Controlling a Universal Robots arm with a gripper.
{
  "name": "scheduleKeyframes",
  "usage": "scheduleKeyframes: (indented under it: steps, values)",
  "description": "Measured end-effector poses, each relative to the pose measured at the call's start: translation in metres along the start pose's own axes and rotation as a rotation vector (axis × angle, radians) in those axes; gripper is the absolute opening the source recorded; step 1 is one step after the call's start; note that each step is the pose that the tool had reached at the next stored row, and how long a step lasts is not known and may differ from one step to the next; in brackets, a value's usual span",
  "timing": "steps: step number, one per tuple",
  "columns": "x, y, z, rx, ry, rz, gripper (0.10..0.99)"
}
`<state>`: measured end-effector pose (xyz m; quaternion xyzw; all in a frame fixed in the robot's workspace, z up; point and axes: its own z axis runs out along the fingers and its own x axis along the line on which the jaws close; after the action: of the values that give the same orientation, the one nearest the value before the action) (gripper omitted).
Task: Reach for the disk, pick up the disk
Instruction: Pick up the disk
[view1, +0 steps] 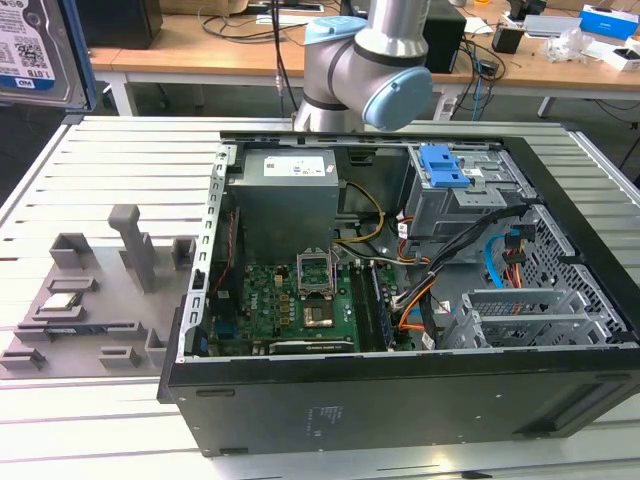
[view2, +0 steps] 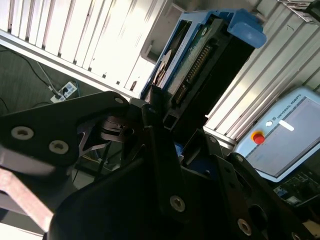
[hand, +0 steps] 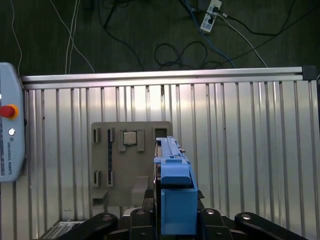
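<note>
We see the pincer (hand: 173, 215) clenched on the disk (hand: 175, 185), with a black finger (hand: 137, 216) pressing on each of its flat sides. The disk is lifted clear of the ribbed aluminium counter (hand: 240, 150) and held on edge. In the first wrist view we look along its blue plastic rail, and the counter lies well below it. Under the disk sits a grey fixture plate (hand: 112, 145) with a small square chip (hand: 130, 138) resting in one of its pockets.

In the second wrist view the disk (view2: 200, 60) juts out from the black pincer body, showing its row of connector pins and a blue rail end. A grey teach pendant (view2: 282, 135) with a red button lies at the counter's edge. Beyond the counter's rim, a white power strip (view2: 67, 91) and loose cables lie on the dark floor.

In the exterior view the disk (view1: 35, 50) appears in the upper corner on the exterior view's left, its white-and-blue label facing us. An open computer case (view1: 400, 300) lies on its side across the middle of the counter (view1: 130, 160), with the green motherboard exposed. A blue latch (view1: 445, 165) sits on the drive cage near the case's far wall. The fixture plate (view1: 90, 300) lies beside the case, toward the exterior view's left. The robot arm (view1: 370, 70) rises behind the case at the counter's far edge.
</note>
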<state>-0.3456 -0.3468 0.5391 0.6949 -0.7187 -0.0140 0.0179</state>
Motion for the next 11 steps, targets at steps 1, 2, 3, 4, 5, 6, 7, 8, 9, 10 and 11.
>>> scheduleKeyframes:
  steps: [1, 2, 3, 4, 5, 6, 7, 8, 9, 10, 11]
  values:
    - [0.0, -0.0018, -0.0001, 0.0, 0.0, 0.0, 0.365]
    - [-0.0001, -0.0038, -0.0002, 0.0, 0.0, 0.0, 0.365]
    - [-0.0002, -0.0061, -0.0003, 0.0, 0.0001, 0.0, 0.365]
    - [-0.0003, -0.0095, -0.0004, 0.0, 0.0, 0.0, 0.365]
    - [-0.0004, -0.0132, -0.0006, 0.0, 0.0, 0.0, 0.365]
    - [-0.0006, -0.0173, -0.0008, 0.0, 0.0001, 0.0, 0.365]
    - [-0.0007, -0.0214, -0.001, 0.0, 0.0, 0.0, 0.365]
    - [-0.0008, -0.0251, -0.0012, 0.0, 0.0001, 0.0, 0.365]
    - [-0.001, -0.0294, -0.0014, 0.0, 0.0, 0.0, 0.365]
    - [-0.001, -0.0319, -0.0015, 0.0, 0.0001, 0.0, 0.365]
    - [-0.0011, -0.0343, -0.0016, 0.0, 0.0001, 0.0, 0.365]
